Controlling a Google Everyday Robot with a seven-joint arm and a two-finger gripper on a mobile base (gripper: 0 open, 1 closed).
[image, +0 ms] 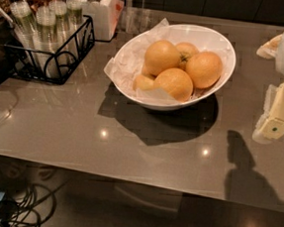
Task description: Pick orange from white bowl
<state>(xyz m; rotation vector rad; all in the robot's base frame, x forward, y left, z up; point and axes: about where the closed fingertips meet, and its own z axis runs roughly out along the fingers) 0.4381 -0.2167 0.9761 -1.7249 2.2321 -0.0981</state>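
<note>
The white bowl point(215, 42), wide, shallow and lined with crinkled white paper, stands on the grey countertop at centre back. Several oranges lie in it. A large pale yellow-orange one point(162, 56) sits on top at the left, another large one point(174, 83) at the front, and a deeper-orange one point(203, 68) at the right. A smaller one with a dark stem mark point(187, 50) is behind them, and one point(143, 82) is partly hidden low at the left. My gripper point(276, 120), white and cream, is at the right edge, right of the bowl and apart from it, holding nothing.
A black wire rack point(62, 59) with stacked clear cups stands at the back left, with a white lidded jar point(99, 9) beside it. Cables point(24, 209) lie on the floor below the counter's front edge. My arm's shadow point(244, 169) falls on the counter at front right.
</note>
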